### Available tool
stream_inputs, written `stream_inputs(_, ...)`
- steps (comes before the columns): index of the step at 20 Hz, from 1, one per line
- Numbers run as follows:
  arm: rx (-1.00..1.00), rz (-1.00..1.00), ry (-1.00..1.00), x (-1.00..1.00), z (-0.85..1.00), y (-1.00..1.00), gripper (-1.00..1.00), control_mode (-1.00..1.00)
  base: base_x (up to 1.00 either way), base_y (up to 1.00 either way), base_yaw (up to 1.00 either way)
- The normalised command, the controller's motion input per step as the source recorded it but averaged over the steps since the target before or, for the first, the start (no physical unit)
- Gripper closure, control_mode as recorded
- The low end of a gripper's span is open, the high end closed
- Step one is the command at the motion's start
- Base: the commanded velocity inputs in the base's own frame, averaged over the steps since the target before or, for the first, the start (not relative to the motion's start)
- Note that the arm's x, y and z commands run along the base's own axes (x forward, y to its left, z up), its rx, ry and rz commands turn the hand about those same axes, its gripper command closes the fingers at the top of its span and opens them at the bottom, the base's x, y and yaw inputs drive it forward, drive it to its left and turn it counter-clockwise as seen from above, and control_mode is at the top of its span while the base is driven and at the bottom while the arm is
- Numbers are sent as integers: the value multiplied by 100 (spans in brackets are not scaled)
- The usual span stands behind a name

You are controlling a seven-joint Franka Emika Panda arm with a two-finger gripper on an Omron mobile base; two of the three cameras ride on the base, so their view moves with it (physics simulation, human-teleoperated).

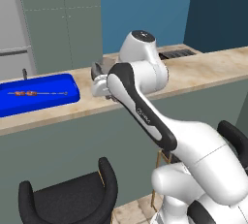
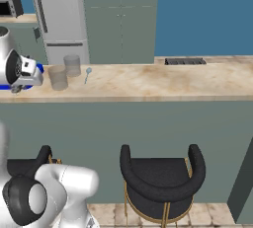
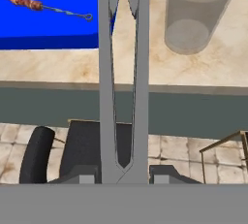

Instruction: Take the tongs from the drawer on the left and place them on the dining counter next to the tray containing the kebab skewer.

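- Gripper (image 3: 124,177) pinches the tongs (image 3: 123,72) by their joined end, arms reaching out over the counter (image 3: 72,65) beside the blue tray (image 3: 48,26).
- Lowered carelessly, the tips may knock the glass (image 3: 198,17) or land in the tray.

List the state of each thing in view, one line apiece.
End effector: shut on the tongs, above the counter's edge.
Tongs: held, in the air, arms pointing past the tray's right end.
Tray: flat on the counter, holding the skewer.
Skewer: lying in the tray.
Glasses: two, upright on the counter, look empty.
Counter: carries tray and glasses; tongs not yet on it.
Stool: upright, unoccupied.
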Motion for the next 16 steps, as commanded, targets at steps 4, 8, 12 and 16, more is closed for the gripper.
stream_inputs(4,-1,-9,0,20,0,48,100,-100,0,0,0)
stream_inputs(8,-2,-7,0,32,0,35,100,-100,0,0,0)
stream_inputs(12,0,0,-1,52,-6,0,100,-100,0,0,0)
stream_inputs(16,0,0,-1,53,-1,0,100,-100,0,0,0)
